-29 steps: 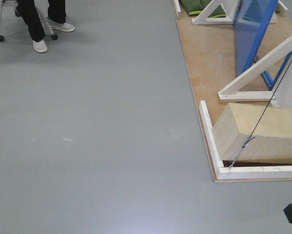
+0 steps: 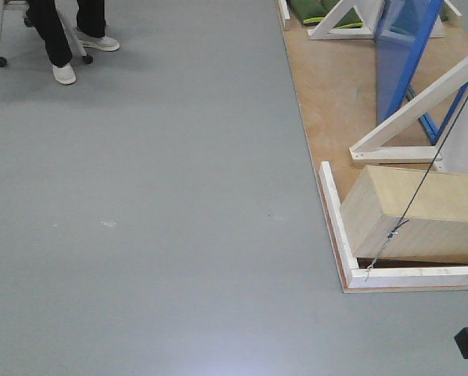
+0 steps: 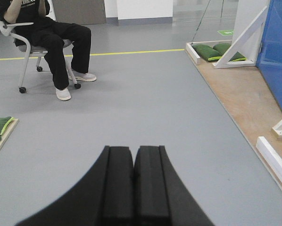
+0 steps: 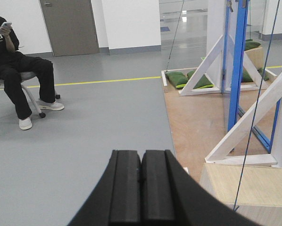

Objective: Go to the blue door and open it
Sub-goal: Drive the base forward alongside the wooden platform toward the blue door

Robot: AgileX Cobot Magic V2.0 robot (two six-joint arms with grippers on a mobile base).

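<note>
Both sets of jaws are pressed together and empty: left gripper, right gripper. The blue door stands upright and edge-on at one o'clock from the right gripper, well apart, on the plywood platform. The right arm looks nearer.

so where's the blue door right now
In the front view the blue door stands upper right, on the wooden platform, just behind a white diagonal brace.
</note>
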